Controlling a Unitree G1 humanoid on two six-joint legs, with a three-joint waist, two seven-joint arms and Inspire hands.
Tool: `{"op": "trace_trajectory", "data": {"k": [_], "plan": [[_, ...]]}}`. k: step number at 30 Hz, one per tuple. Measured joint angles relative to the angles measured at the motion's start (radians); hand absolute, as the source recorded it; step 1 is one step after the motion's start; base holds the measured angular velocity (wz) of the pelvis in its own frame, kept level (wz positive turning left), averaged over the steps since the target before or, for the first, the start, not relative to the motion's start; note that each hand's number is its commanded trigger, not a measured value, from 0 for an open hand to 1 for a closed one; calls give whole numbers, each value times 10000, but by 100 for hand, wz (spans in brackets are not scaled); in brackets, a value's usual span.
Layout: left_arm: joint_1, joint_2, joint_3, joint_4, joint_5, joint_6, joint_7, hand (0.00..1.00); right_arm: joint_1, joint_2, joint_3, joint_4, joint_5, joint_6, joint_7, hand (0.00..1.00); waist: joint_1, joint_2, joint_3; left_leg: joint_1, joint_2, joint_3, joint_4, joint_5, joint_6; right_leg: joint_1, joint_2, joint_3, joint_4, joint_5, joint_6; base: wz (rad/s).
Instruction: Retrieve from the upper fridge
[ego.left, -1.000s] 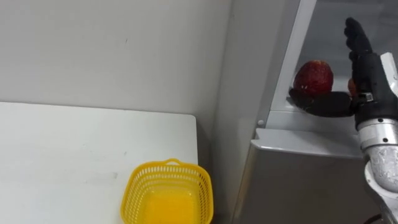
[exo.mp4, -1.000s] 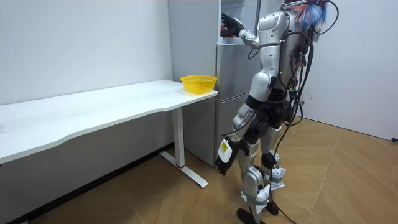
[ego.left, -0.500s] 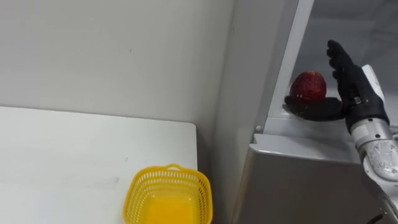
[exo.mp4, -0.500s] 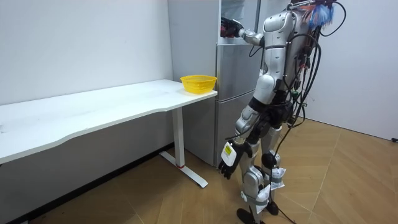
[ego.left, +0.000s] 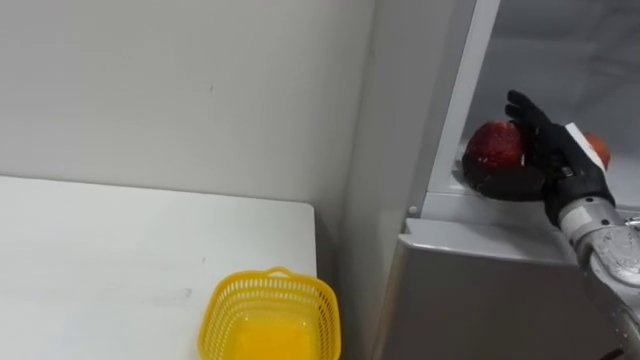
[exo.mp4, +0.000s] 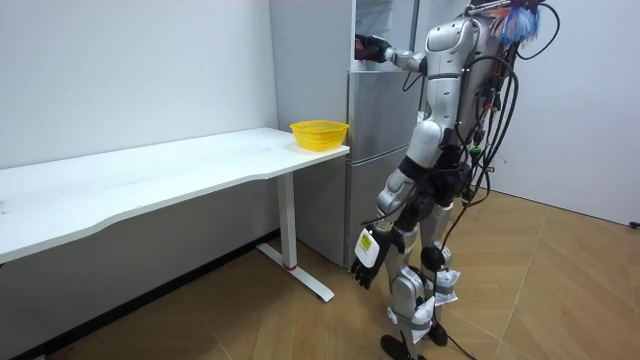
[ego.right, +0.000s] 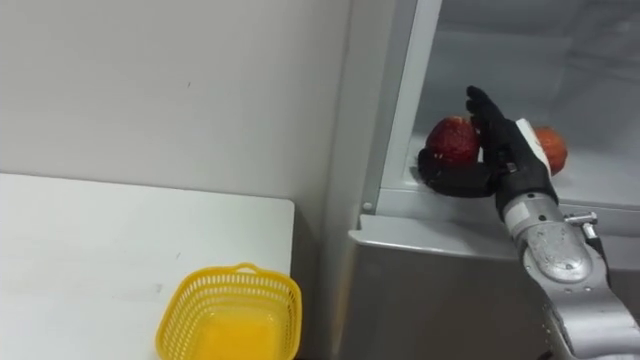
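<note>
A red apple (ego.left: 493, 146) (ego.right: 450, 140) sits on the shelf of the open upper fridge (ego.left: 478, 70). My right hand (ego.left: 548, 158) (ego.right: 510, 150) reaches into the compartment and stands against the apple's right side. Its fingers (ego.left: 522, 108) point forward and slightly up, and the thumb (ego.left: 495, 184) lies along the shelf below and in front of the apple. The hand is open, cupping the fruit without closing on it. In the room view I stand facing the fridge with the right arm raised, and my left hand (exo.mp4: 364, 252) hangs relaxed by my leg.
A second orange-red fruit (ego.right: 550, 148) lies on the shelf behind my hand. The shut lower fridge door (ego.left: 480, 295) is under the shelf. A yellow basket (ego.left: 270, 316) stands on the white table (ego.left: 100, 250) by its right edge, next to the fridge.
My right hand has moved left and down, from beside the apple to resting against it. The view has shifted slightly.
</note>
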Motion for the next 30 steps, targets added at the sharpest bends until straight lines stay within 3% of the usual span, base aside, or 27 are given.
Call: {"op": "trace_trajectory", "data": {"k": [4, 6, 7, 21, 30], "plan": [[-27, 2, 0, 0, -12, 27, -16, 0, -126, -40, 35, 183, 137, 17, 237, 0, -9, -18, 6, -5, 2, 30, -11, 0, 0, -24, -2, 2, -3, -2, 0, 0], [-24, 12, 1, -19, 14, 53, -73, 0, -191, -120, 37, 216, 136, 169, 429, 73, 7, -32, 6, -6, 2, 77, -16, -1, 0, -91, -2, 25, -2, -4, 1, -2], [-23, 13, 1, -26, 14, 58, -89, 0, -226, -136, 40, 222, 139, 217, 476, 100, 13, -33, 7, -10, 3, 79, -19, -1, 0, -109, -2, 36, -3, -5, 1, -5], [-55, 184, -78, 277, -75, 213, -321, 0, -687, -347, -58, 1017, 877, 430, 2077, 100, -54, -153, 5, 153, 4, 27, -86, -2, -1, 175, 51, 123, -151, 14, 13, 0], [-104, 185, -98, 302, -71, 267, -328, 0, -873, -409, -145, 1129, 1077, 435, 2223, 100, -12, -194, 37, 168, 11, 90, -171, -2, -3, 134, 70, 153, -200, 11, 15, 0]]}}
